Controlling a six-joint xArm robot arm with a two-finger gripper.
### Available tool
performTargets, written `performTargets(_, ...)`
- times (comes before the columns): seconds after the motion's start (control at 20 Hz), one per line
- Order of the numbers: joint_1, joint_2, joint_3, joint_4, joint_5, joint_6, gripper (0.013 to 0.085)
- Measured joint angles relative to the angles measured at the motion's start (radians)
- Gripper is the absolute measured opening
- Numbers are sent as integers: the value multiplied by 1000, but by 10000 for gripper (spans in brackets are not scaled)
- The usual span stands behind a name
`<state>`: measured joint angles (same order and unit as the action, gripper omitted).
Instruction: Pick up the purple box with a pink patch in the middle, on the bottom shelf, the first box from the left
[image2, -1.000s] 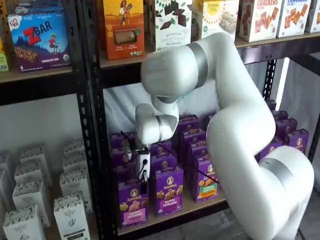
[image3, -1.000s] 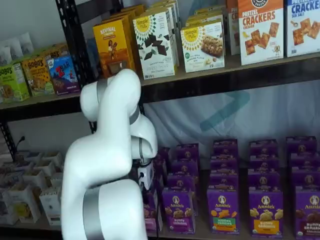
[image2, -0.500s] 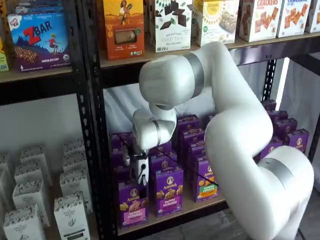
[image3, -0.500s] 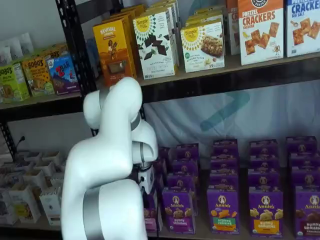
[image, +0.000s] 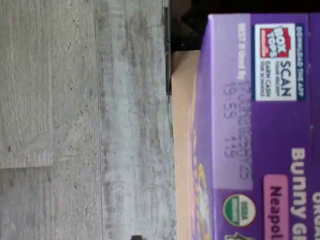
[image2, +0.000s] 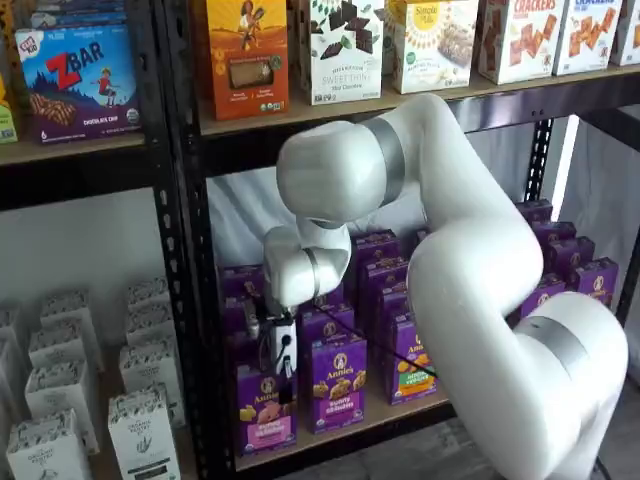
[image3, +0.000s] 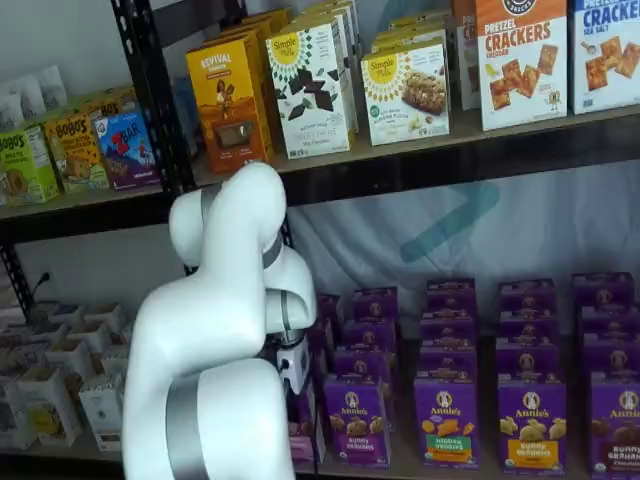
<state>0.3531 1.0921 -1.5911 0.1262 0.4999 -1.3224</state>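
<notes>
The gripper (image2: 283, 368) hangs directly over the purple box (image2: 265, 412), at its top edge. That box stands at the front of the bottom shelf (image2: 350, 425), with a second Annie's carton (image2: 338, 385) just to the gripper's right and a third carton (image2: 408, 360) beyond that. More cartons stand in rows behind the gripper. In the wrist view, the purple box's top (image: 255, 130) lies right under the camera, the shelf edge (image: 181, 150) beside it and the floor (image: 85, 120) beyond.

Grey wood-plank floor (image: 75, 120), black perforated shelving uprights (image2: 175, 230), pale backdrop sheet (image3: 480, 220) behind shelves
</notes>
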Motion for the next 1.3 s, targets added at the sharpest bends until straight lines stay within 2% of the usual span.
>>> performTargets(0.05, -1, 1, 0, 3, 1, -3, 810)
performTargets(0.1, -1, 1, 1, 3, 0, -4, 770)
performTargets(0.15, -2, 1, 2, 3, -3, -4, 770)
performTargets(0.2, -2, 1, 3, 4, -5, -6, 730)
performTargets(0.35, -3, 0, 4, 10, -6, -11, 690)
performTargets(0.45, -3, 0, 4, 12, -6, -14, 610)
performTargets(1.1, 0, 2, 6, 16, -27, -15, 610)
performTargets(1.15, 0, 2, 7, 16, -28, -15, 570)
performTargets(1.2, 1, 2, 7, 17, -29, -16, 570)
performTargets(1.3, 1, 2, 7, 19, -28, -17, 490)
